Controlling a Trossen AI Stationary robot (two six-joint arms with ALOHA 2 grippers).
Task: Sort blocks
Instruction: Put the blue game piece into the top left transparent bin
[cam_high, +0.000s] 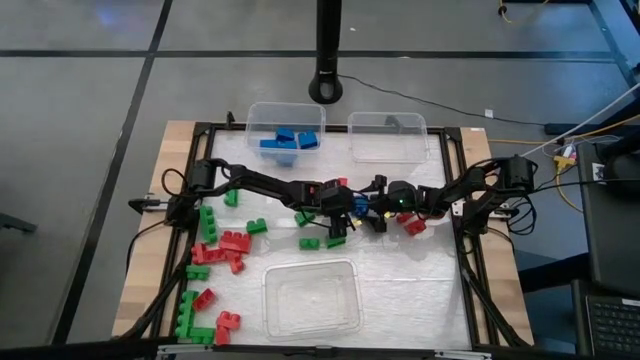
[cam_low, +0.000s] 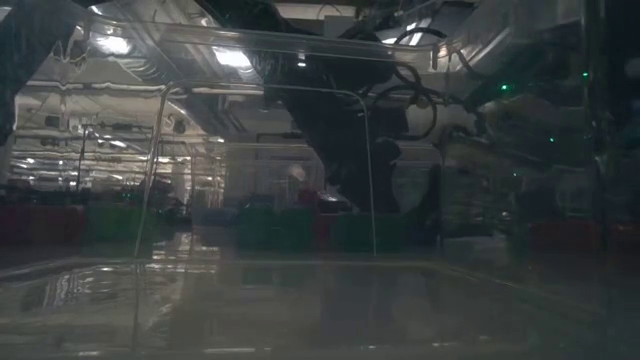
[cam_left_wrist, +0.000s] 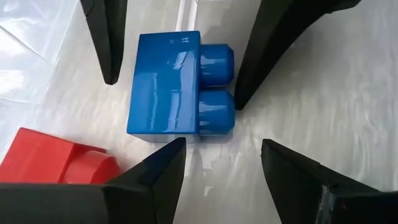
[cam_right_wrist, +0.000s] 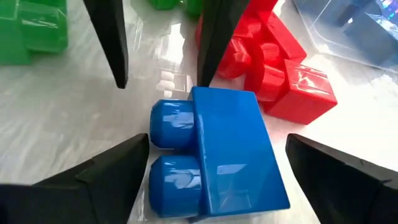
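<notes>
**Two grippers meet over one blue block**

High view: both grippers converge at table centre on a blue block (cam_high: 358, 206); blue blocks already fill the bin (cam_high: 285, 130) at 11 o'clock.

Left wrist view: left gripper (cam_left_wrist: 221, 165) apart, block lying beyond the fingertips, unclamped.

Right wrist view: right gripper (cam_right_wrist: 217, 171) wide apart around the glossy, two-studded block. Next, seemingly, one gripper must clamp it.

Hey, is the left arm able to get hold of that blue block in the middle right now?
Probably not. The blue block lies on its side on the table beyond the left gripper's open fingers, with nothing over it. The right gripper, also open, straddles the same block from the opposite side and could crowd the grasp.
</notes>
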